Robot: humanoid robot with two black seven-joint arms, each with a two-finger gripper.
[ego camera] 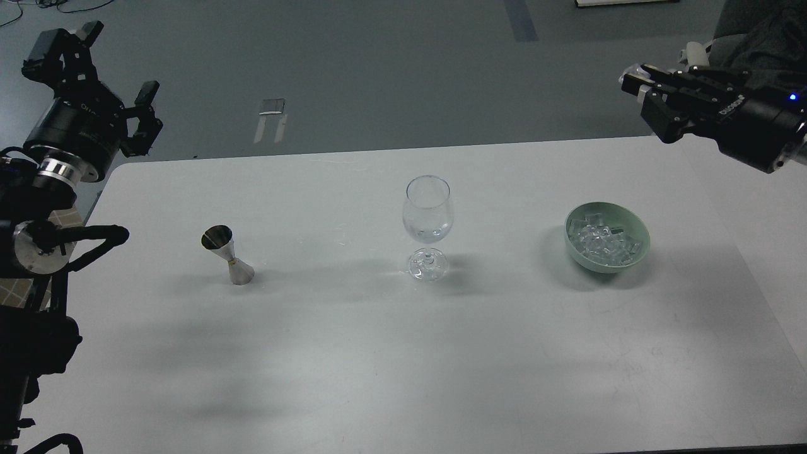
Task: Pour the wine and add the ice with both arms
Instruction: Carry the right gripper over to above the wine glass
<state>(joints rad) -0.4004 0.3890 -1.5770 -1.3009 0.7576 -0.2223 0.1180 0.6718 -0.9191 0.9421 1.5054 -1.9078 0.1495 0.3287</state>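
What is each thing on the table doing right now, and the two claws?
Jigger: upright, untouched.
Wine glass: upright, looks empty.
Green bowl: upright, holds ice.
Left claw: open, holding nothing, beyond the table's corner.
Right claw: holding nothing, above the table's far edge; open or shut unclear.

A white table (353, 353) with rounded far corners is being lit from above; soft grey shadows are being cast across its near half. Faint scuffs are being shown on its surface at right. Behind it, grey floor (378, 63) is being crossed by a darker stripe (521, 19). A small pale metallic piece (272, 108) is lying on the floor.
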